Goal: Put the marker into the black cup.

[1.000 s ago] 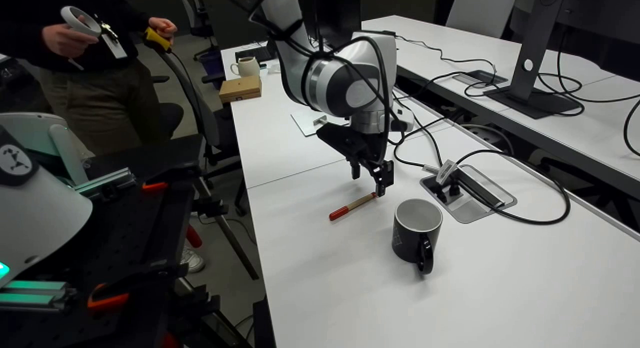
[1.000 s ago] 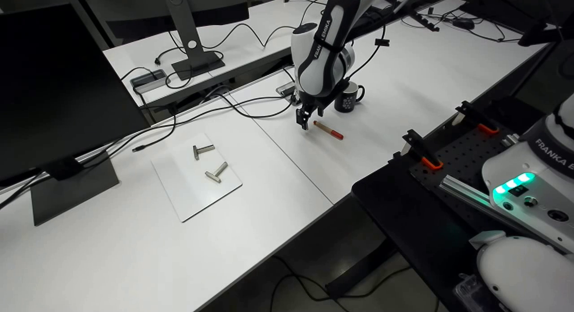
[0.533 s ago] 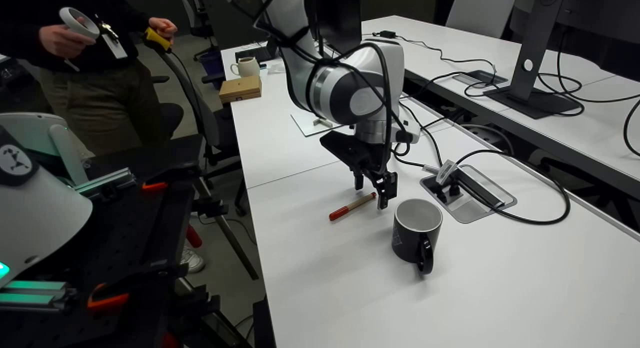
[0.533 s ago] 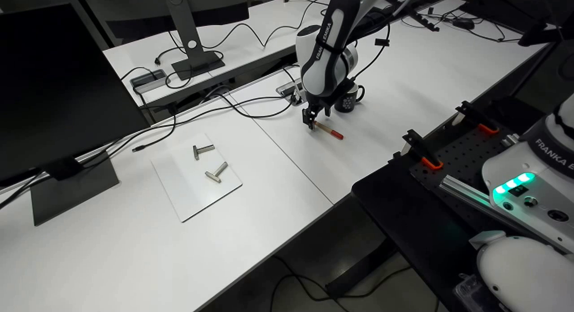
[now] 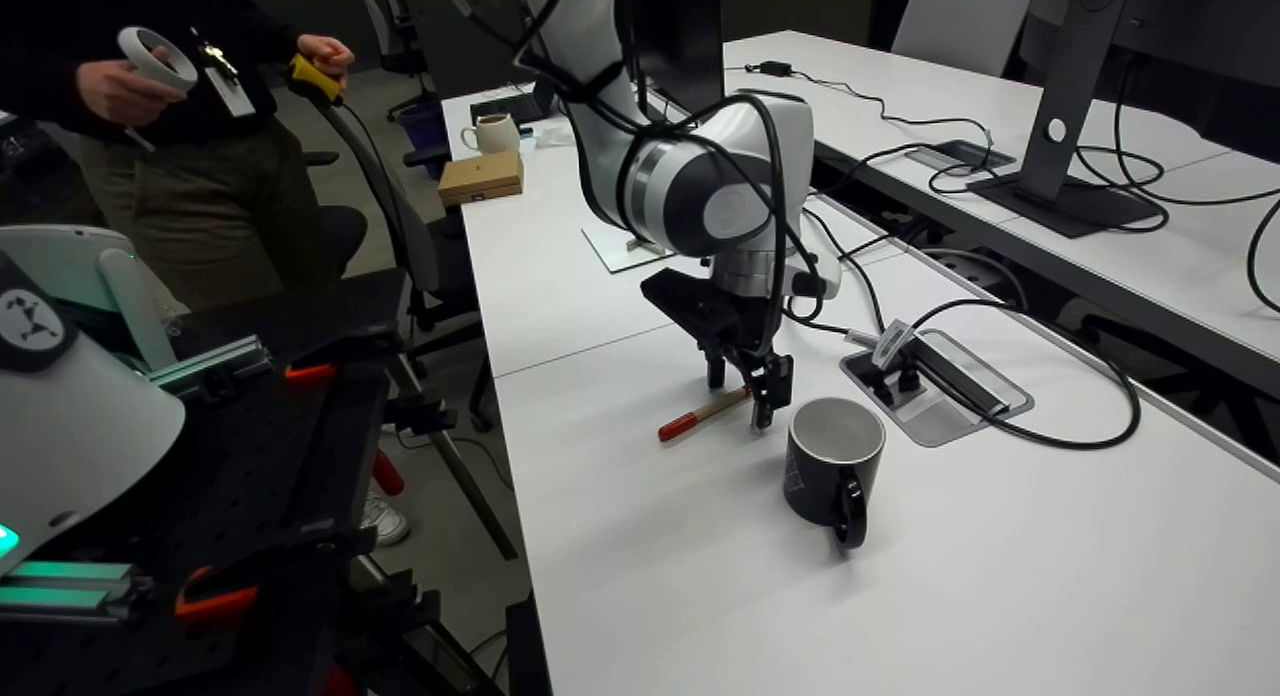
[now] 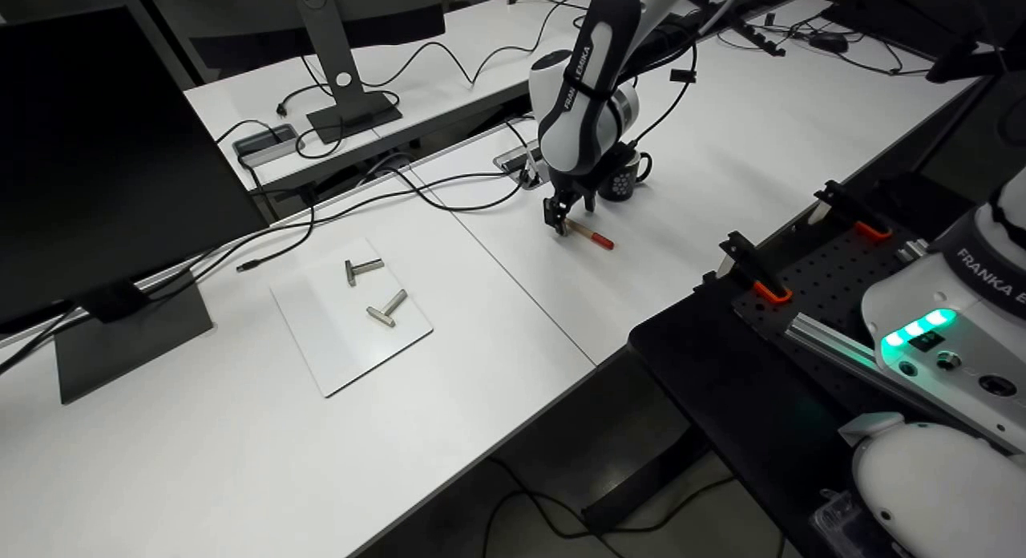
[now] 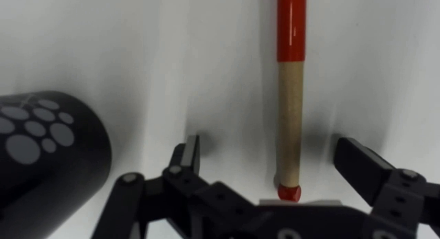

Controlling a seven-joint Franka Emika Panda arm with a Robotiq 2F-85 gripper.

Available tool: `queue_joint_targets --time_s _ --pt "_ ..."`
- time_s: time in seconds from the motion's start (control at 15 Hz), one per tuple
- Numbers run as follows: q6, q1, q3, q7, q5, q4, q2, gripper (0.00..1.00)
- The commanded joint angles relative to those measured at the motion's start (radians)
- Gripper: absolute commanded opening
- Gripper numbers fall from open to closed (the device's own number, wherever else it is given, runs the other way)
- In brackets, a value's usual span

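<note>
A red-capped marker (image 7: 290, 122) with a tan barrel lies flat on a white desk (image 5: 640, 576), and a robot gripper (image 7: 270, 153) stands low over the end opposite the cap. The fingers are spread wide, one on each side of the barrel; in the wrist view a strip of desk shows between the marker and each finger, so nothing is held. The marker sits off-centre, nearer the finger farther from the mug. Whether the fingertips rest on the desk or hang just above it cannot be told.

The black mug (image 5: 830, 486), with pale grey dots on its side, stands upright near the marker, its mouth facing up. Its handle points away from the gripper in both exterior views.

The task looks to be at an early stage: the gripper appears lined up, but the grasp is not yet made and the marker is not in the mug. Left to do: close on the barrel, lift, carry the marker over the mug's mouth, lower it and let go. A hold near one end would probably leave the capped part jutting out, so some tilting may be needed.
</note>
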Motion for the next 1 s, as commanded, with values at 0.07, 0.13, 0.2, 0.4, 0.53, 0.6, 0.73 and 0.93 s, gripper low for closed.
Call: queue_joint_targets --time_s 0.07,0.13,0.2,0.4,0.53,0.6,0.73,0.93 --pt "-0.031 0.008 -0.005 -0.005 0.031 0.046 0.032 0.65" --pt "-0.035 0.01 -0.007 -0.003 0.031 0.048 0.033 0.58" --pt "-0.04 0.011 -0.008 -0.002 0.031 0.051 0.033 0.51" --pt "-0.053 0.01 -0.007 0.001 0.033 0.06 0.033 0.27" --pt "-0.059 0.01 -0.008 0.002 0.033 0.064 0.033 0.14" --pt "-0.061 0.011 -0.008 0.003 0.033 0.066 0.033 0.05" --pt "-0.066 0.011 -0.008 0.004 0.033 0.069 0.035 0.0" --pt "-0.066 0.013 -0.01 0.012 0.035 0.069 0.036 0.0"
